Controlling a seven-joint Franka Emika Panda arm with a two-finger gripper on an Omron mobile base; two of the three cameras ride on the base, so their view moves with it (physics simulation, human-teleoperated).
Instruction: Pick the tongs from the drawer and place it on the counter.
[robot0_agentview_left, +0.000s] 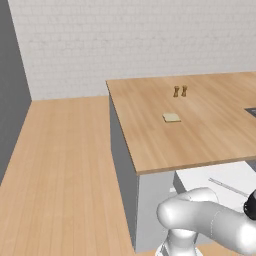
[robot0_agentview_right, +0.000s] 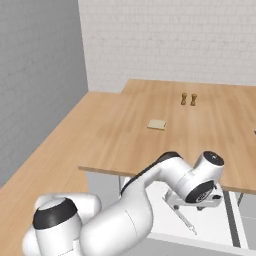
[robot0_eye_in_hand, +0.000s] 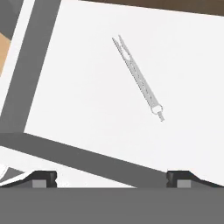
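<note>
The gripper (robot0_eye_in_hand: 111, 177) hangs over the open drawer (robot0_eye_in_hand: 78, 87) with its jaws spread wide — the two dark fingertips (robot0_eye_in_hand: 43, 178) sit far apart at the bottom of the hand view, with nothing between them and nothing touched. The tongs (robot0_eye_in_hand: 138, 78) lie flat on the drawer's white floor, well apart from the fingertips, slanting across the view with their forked end away from the hand and a small ring at the nearer end.

From the right base view the hand (robot0_agentview_right: 200, 192) is just under the counter (robot0_agentview_right: 125, 145) edge, above the drawer (robot0_agentview_right: 210, 230), and the tongs (robot0_agentview_right: 185, 220) lie just beside it. In the left base view the tongs (robot0_agentview_left: 227, 186) rest in the drawer (robot0_agentview_left: 200, 180) — below the counter (robot0_agentview_left: 150, 130), which carries a yellowish pad (robot0_agentview_left: 171, 117) and two brown shakers (robot0_agentview_left: 180, 91).
</note>
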